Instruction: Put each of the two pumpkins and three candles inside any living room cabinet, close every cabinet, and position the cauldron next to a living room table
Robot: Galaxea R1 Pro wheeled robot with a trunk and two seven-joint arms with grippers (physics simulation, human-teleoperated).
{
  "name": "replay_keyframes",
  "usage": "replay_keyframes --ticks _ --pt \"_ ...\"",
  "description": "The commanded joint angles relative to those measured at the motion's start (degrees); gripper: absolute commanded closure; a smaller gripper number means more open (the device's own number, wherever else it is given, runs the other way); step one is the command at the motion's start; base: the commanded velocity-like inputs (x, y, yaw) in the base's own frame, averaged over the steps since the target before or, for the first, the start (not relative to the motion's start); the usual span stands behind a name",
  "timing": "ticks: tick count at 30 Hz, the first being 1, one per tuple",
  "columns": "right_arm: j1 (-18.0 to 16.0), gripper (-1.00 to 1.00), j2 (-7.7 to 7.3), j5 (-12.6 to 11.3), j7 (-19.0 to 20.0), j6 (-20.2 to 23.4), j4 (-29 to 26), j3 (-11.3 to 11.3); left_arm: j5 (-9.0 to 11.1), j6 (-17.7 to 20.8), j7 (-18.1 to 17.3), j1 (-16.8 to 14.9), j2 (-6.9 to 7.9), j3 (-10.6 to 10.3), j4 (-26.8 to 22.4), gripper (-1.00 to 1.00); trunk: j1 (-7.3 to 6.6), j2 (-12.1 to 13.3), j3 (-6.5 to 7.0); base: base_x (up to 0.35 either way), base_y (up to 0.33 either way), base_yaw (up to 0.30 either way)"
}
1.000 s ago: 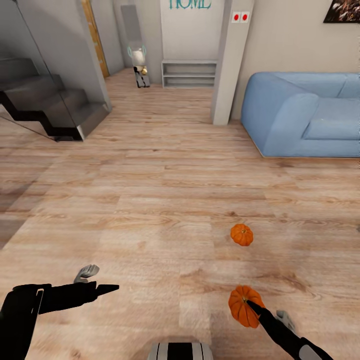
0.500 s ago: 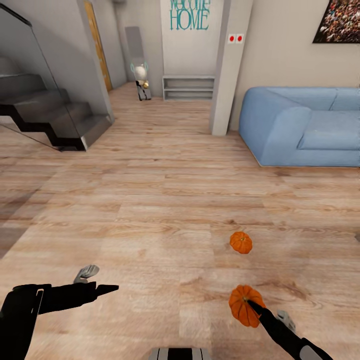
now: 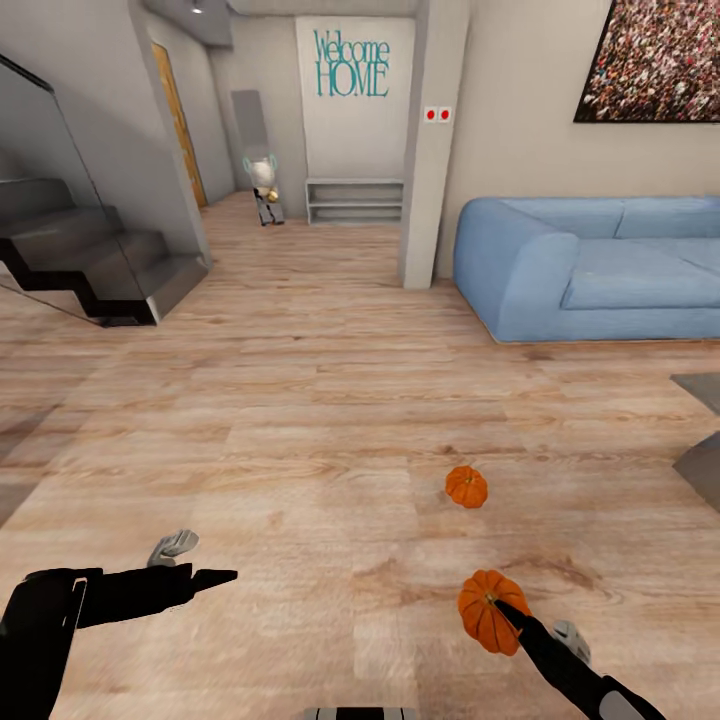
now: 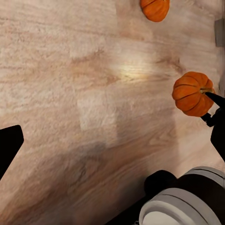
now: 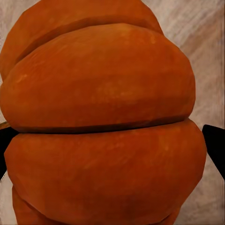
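My right gripper [image 3: 497, 608] is shut on an orange ribbed pumpkin [image 3: 482, 612], held low over the wooden floor at the head view's lower right. In the right wrist view that pumpkin [image 5: 105, 122] sits between two black fingertips [image 5: 214, 145]. The left wrist view shows it too [image 4: 190, 93]. The other pumpkin [image 3: 466, 486] lies on the floor a little farther ahead, also in the left wrist view [image 4: 154, 8]. My left gripper [image 3: 205, 577] hovers at the lower left, open and holding nothing. Cabinet, candles and cauldron are out of view.
A blue sofa [image 3: 590, 265] stands at the right against the wall, a pillar [image 3: 428, 150] beside it. Dark stairs [image 3: 95, 265] rise at the left. A low shelf [image 3: 355, 200] stands down the hallway. Grey shapes [image 3: 700, 465] cut in at the right edge; what they are I cannot tell.
The camera has tilted up and turned, so the room sits lower and further left in the picture. Both arms keep their pose, and the right gripper still holds its pumpkin.
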Motion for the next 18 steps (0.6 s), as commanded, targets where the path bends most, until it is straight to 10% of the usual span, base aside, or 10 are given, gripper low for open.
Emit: replay_keyframes --ticks 1,18 --pt "0.0 1.0 0.01 -0.01 0.09 0.03 0.01 -0.03 -0.01 0.0 -0.02 0.0 0.0 -0.03 0.0 -1.0 -0.02 0.02 0.23 -0.015 0.013 -0.276" --pt "0.0 1.0 0.2 0.08 0.01 0.0 -0.07 0.05 0.74 0.0 -0.56 0.0 0.0 0.35 0.0 -1.0 -0.05 0.03 0.45 -0.039 0.009 -0.146"
